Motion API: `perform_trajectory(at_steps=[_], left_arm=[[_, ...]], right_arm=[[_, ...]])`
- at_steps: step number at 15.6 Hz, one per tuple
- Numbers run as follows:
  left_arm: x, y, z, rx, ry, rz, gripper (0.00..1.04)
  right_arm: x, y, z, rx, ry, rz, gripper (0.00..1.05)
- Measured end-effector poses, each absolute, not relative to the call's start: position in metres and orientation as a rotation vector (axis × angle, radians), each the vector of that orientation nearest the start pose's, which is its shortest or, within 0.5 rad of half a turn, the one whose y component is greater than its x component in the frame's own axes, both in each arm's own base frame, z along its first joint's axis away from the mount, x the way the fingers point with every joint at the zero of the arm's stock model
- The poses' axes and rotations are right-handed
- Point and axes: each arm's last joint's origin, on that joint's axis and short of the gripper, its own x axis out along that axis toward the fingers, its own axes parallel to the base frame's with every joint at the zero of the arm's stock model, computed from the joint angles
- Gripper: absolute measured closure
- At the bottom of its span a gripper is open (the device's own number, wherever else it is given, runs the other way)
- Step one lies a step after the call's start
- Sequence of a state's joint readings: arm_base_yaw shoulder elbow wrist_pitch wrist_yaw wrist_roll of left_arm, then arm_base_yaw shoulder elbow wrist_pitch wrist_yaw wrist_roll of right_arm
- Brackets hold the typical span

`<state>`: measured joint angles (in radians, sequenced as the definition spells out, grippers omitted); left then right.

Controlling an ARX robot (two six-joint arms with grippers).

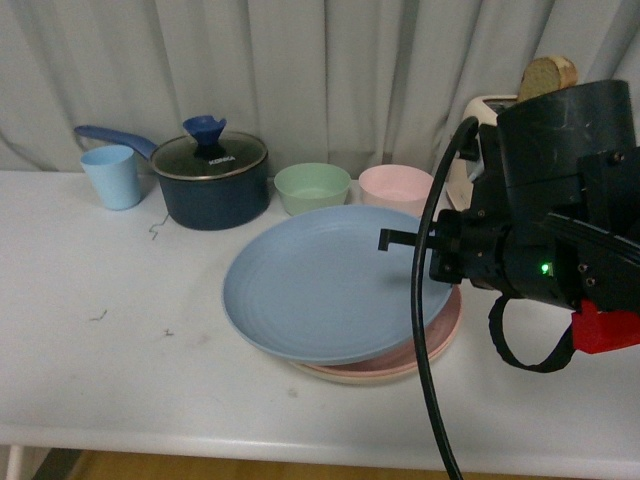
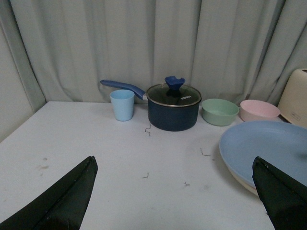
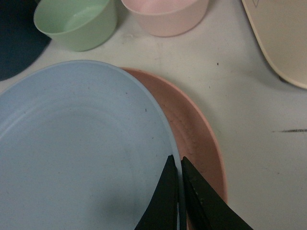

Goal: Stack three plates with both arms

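Note:
The light blue plate [image 1: 320, 285] lies tilted on top of the pink plate [image 1: 447, 335], which sits on the beige plate [image 1: 365, 377]. My right gripper [image 1: 395, 241] is shut on the light blue plate's right rim. The right wrist view shows its fingers [image 3: 176, 160] pinching that rim, with the light blue plate [image 3: 81, 143] over the pink plate [image 3: 192, 129]. My left gripper [image 2: 173, 160] is open and empty above the bare table, left of the light blue plate [image 2: 273, 146] and the beige rim [image 2: 242, 182]. It does not show in the front view.
A dark blue lidded pot [image 1: 210, 180], a light blue cup [image 1: 112, 175], a green bowl [image 1: 313, 187] and a pink bowl [image 1: 395, 187] line the back. A cream toaster [image 1: 480, 120] stands back right. The curtain hangs behind.

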<state>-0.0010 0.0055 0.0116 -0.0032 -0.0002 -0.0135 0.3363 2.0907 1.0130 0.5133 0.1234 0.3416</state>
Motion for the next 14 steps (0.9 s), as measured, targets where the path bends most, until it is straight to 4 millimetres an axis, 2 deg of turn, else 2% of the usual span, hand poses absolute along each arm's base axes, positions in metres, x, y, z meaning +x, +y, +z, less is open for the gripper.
perform_trajectory(at_steps=[2, 7, 9, 10, 14], left_arm=[[0.097, 0.000, 0.167, -0.014, -0.002, -0.001, 0.07], [0.097, 0.000, 0.167, -0.014, -0.002, -0.001, 0.07], [0.097, 0.000, 0.167, -0.014, -0.002, -0.001, 0.07], [0.097, 0.000, 0.167, -0.014, -0.002, -0.001, 0.07], [0.097, 0.000, 0.167, -0.014, -0.003, -0.001, 0.07]], right_arm=[[0.386, 0.130, 0.085, 0.223, 0.603, 0.086, 1.02], [0.392, 0.127, 0.078, 0.240, 0.619, 0.057, 1.01], [0.386, 0.121, 0.079, 0.242, 0.620, 0.053, 0.77], [0.382, 0.116, 0.086, 0.249, 0.606, 0.054, 0.66], [0.372, 0.096, 0.150, 0.311, 0.432, 0.089, 0.17]])
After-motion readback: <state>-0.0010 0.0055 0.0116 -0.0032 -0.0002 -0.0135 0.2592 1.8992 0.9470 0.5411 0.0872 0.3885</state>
